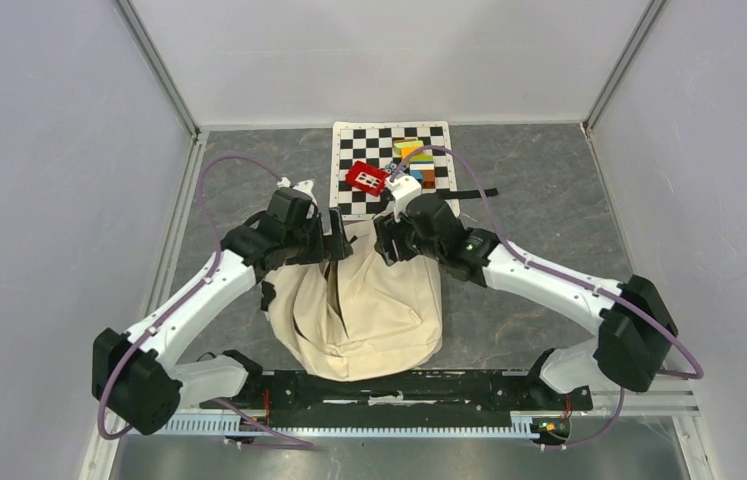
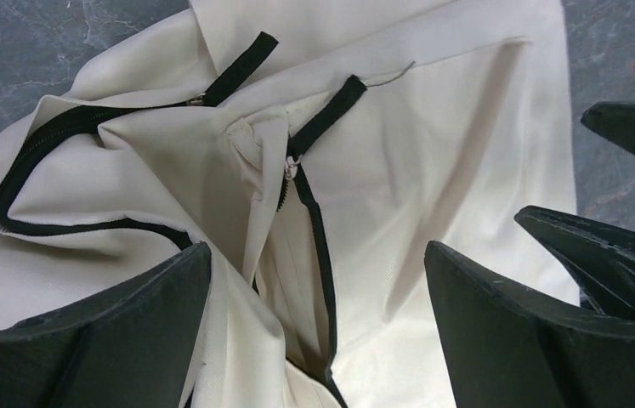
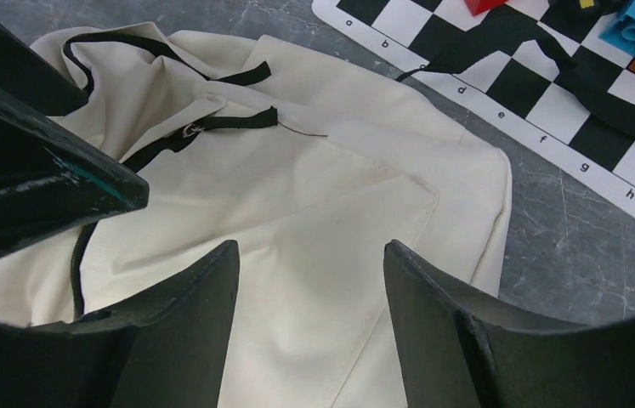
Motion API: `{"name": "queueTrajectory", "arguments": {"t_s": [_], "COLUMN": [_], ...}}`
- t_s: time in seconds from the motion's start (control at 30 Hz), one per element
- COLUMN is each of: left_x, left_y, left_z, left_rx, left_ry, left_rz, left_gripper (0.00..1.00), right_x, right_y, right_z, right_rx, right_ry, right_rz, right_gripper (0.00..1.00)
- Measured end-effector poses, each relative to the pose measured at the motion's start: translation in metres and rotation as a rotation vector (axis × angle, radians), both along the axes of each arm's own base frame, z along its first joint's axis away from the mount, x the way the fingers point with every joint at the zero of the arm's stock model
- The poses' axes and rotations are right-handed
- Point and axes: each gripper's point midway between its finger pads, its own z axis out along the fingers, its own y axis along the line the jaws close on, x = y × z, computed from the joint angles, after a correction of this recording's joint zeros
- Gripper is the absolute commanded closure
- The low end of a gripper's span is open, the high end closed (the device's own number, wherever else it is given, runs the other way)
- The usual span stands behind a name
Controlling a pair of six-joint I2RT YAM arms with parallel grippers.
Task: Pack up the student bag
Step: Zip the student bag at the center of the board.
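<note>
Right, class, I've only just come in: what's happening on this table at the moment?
Two robot arms are bent over the student bag, a cream backpack lying crumpled on the table in front of them. The left gripper and right gripper both hover over its far end with jaws open, holding nothing. A red item and some coloured blocks sit on the checkerboard mat beyond the bag, not yet packed.
</note>
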Motion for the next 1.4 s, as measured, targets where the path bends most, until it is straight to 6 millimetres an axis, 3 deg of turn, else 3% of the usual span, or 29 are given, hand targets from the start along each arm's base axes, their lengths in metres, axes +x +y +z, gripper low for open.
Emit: {"name": "queueTrajectory", "arguments": {"t_s": [0.17, 0.3, 0.4, 0.57, 0.63, 0.73, 0.87, 1.0, 1.27, 1.4], "left_x": [0.008, 0.008, 0.009, 0.020, 0.019, 0.018, 0.014, 0.003, -0.010, -0.016], "left_y": [0.000, 0.002, 0.009, 0.009, 0.008, 0.003, 0.005, 0.020, 0.021, 0.020], "left_z": [-0.022, -0.021, 0.001, 0.072, 0.081, 0.061, -0.003, -0.050, -0.090, -0.099], "left_rx": [0.019, 0.033, 0.062, 0.020, -0.001, -0.004, 0.061, 0.124, 0.076, 0.047], "left_ry": [0.039, 0.030, -0.006, -0.178, -0.206, -0.174, -0.049, 0.042, 0.063, 0.063], "left_rz": [0.010, -0.001, -0.003, -0.014, -0.023, -0.043, -0.043, -0.005, 0.023, 0.022], "left_gripper": [0.01, 0.00, 0.00, 0.00, 0.00, 0.00, 0.02, 0.22, 0.37, 0.40], "right_x": [0.020, 0.032, 0.037, 0.037, 0.038, 0.042, 0.044, 0.050, 0.055, 0.054], "right_y": [0.011, 0.025, 0.034, 0.038, 0.039, 0.041, 0.042, 0.049, 0.067, 0.076], "right_z": [-0.008, -0.008, -0.013, -0.028, -0.033, -0.039, -0.038, -0.033, -0.041, -0.051], "right_rx": [-0.033, -0.029, -0.028, -0.041, -0.044, -0.043, -0.034, -0.018, 0.001, 0.006], "right_ry": [0.020, 0.025, 0.041, 0.076, 0.089, 0.102, 0.109, 0.099, 0.122, 0.149], "right_rz": [0.030, 0.062, 0.085, 0.101, 0.102, 0.094, 0.093, 0.098, 0.144, 0.175], "right_gripper": [0.29, 0.29, 0.28, 0.32, 0.32, 0.32, 0.32, 0.34, 0.40, 0.43]}}
